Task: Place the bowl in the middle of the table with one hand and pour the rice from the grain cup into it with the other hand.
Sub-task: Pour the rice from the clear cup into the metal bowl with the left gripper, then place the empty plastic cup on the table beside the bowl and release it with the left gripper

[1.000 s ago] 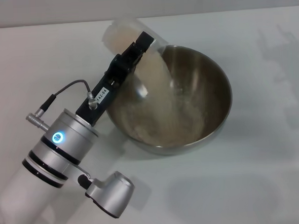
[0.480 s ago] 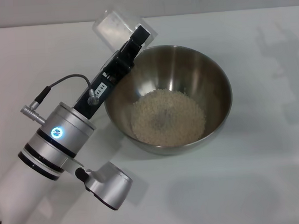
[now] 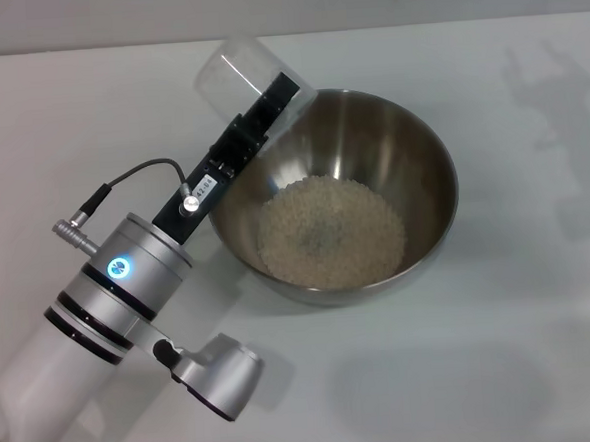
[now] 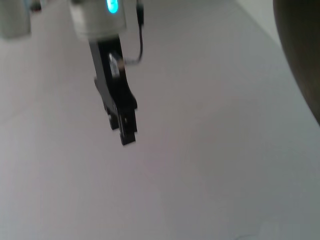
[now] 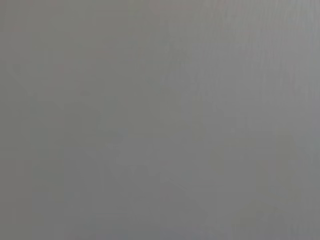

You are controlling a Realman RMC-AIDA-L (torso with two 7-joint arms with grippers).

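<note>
A pale mound of rice [image 3: 331,229] is held in the steel bowl [image 3: 411,144] at the centre of the counter [image 3: 523,347]. The grain cup [image 3: 236,74], emptied and clear, is clamped by the left pincer [image 3: 268,102] at the bowl's 10 o'clock rim, lying tilted with its long axis running from 10 to 4 o'clock. The right pincer is in sight of the left wrist camera.

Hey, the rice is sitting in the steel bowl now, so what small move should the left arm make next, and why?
Probably tip the small clear plastic cup back upright and draw it away from the large shiny steel mixing bowl. The black left gripper holds the cup tilted over the bowl's rim, it looks empty, and the pale rice lies heaped in the bowl.
</note>
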